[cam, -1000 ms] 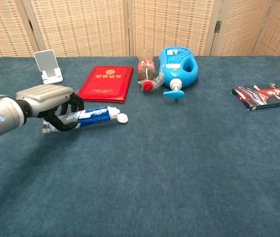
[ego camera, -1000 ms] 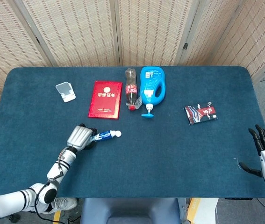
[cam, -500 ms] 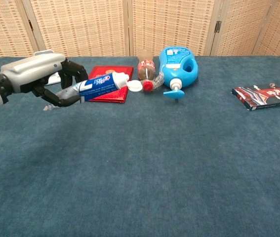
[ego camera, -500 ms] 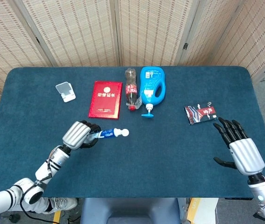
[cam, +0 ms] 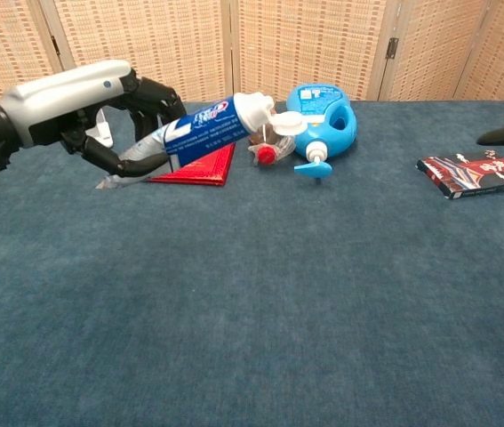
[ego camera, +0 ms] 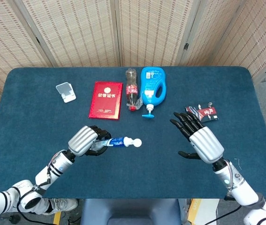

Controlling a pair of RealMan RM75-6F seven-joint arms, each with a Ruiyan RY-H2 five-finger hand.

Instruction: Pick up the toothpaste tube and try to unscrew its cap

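While left robot hand (ego camera: 87,140) grips toothpaste tube (ego camera: 117,141), right robot hand (ego camera: 203,143) hovers spread.

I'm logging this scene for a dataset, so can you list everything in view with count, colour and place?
toothpaste tube: one, blue and white with white cap, lifted off the table in the left hand
booklet: one, red, far centre-left
phone stand: one, white, far left
cola bottle: one, clear with red label and cap, lying beside the booklet
detergent jug: one, blue, lying beside the cola bottle
packet: one, dark with red and white print, right side
table: one, dark blue cloth
left hand: grips the tube
right hand: fingers spread, holding nothing
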